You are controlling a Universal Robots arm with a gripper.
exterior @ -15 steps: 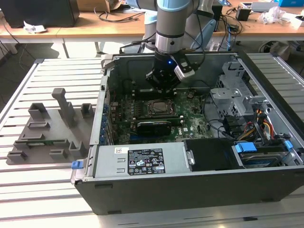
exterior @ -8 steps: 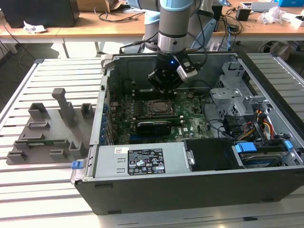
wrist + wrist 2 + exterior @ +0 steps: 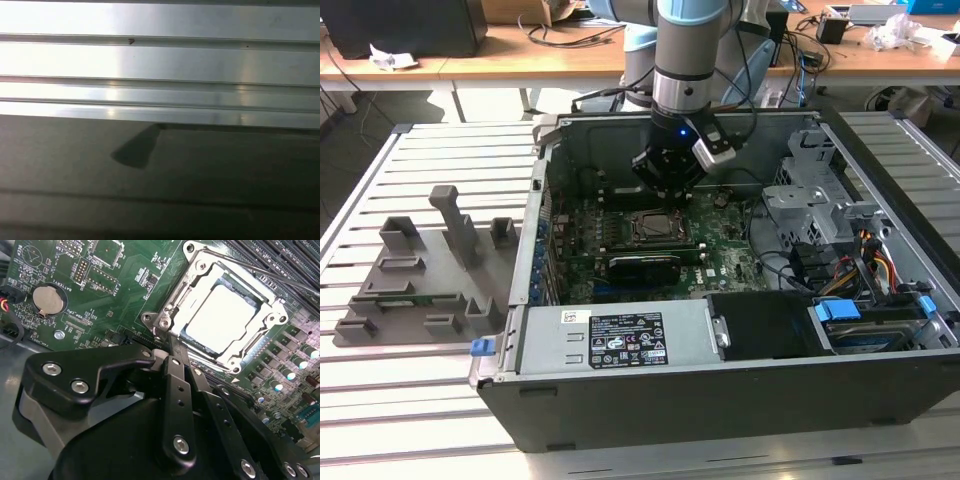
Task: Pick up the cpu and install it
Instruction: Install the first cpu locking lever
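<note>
The cpu (image 3: 225, 315), a silvery square chip, lies flat inside the metal-framed socket (image 3: 170, 310) on the green motherboard. The socket's frame sits around its edges. In the exterior view the socket (image 3: 655, 228) is at the middle of the open computer case (image 3: 620, 400), and my gripper (image 3: 666, 188) hangs just above its far side. In the second wrist view my gripper (image 3: 167, 342) has its black fingers (image 3: 176, 385) drawn together, with the tip by the socket's near corner. It is shut with nothing between the fingers.
A long black card (image 3: 645, 265) lies just in front of the socket. The drive cage (image 3: 810, 200) and cables fill the case on the exterior view's right. A grey fixture block (image 3: 420, 270) stands on the slatted table. A coin battery (image 3: 48, 299) sits on the board.
</note>
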